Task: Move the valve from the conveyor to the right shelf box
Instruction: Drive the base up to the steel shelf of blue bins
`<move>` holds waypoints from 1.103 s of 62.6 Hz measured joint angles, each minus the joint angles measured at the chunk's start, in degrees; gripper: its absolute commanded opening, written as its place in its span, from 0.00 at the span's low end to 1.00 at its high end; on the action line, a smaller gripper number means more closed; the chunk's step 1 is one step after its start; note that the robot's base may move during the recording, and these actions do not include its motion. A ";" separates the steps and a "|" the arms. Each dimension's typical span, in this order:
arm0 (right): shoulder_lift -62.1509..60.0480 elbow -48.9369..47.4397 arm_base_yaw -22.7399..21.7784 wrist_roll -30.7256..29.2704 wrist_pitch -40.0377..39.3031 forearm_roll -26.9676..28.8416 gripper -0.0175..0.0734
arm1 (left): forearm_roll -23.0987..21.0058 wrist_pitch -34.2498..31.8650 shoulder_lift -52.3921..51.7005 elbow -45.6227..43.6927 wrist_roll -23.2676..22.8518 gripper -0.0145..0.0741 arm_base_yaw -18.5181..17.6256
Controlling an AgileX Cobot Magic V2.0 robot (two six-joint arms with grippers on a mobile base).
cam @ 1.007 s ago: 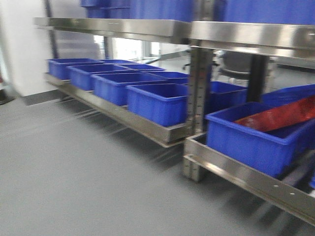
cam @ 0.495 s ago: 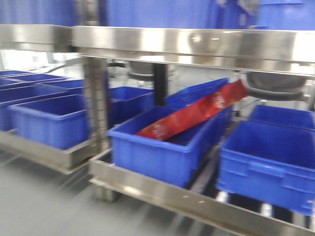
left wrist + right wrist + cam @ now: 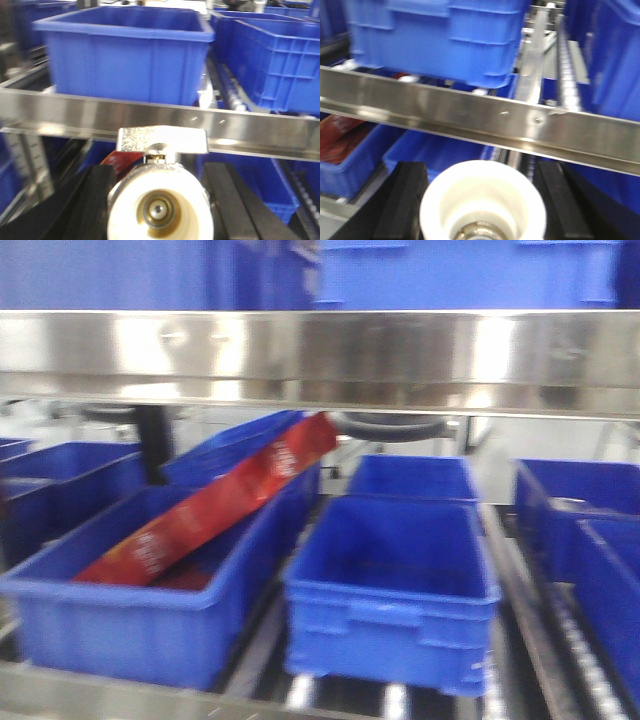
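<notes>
In the left wrist view a valve (image 3: 159,212) with a white end, a brass bore and a silver handle (image 3: 162,139) sits between black fingers (image 3: 95,200); my left gripper (image 3: 158,197) is shut on it. In the right wrist view a second valve (image 3: 482,197) shows its white end between black fingers (image 3: 404,200), with my right gripper (image 3: 482,205) shut on it. Blue shelf boxes face me in the front view: an empty one (image 3: 392,585) in the middle and more at the right (image 3: 590,540). The conveyor is out of view.
A blue box (image 3: 120,625) at the left holds a long red packet (image 3: 210,505). A steel shelf beam (image 3: 320,360) crosses overhead with blue boxes above. Steel rails (image 3: 150,117) (image 3: 470,117) run just ahead of both wrists, with roller tracks (image 3: 565,60) behind.
The front view has swept right along the shelving. The box with the red packet has gone from the right side to the left, and the empty middle box now faces me.
</notes>
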 measured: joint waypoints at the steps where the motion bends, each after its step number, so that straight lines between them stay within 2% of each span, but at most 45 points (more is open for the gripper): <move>1: 0.00 0.00 0.00 0.00 0.00 0.00 0.01 | 0.00 0.00 0.00 0.00 0.00 0.04 0.00; 69: 0.00 0.00 0.00 0.00 0.00 -0.11 0.01 | -0.12 0.00 0.00 0.00 0.00 0.04 0.00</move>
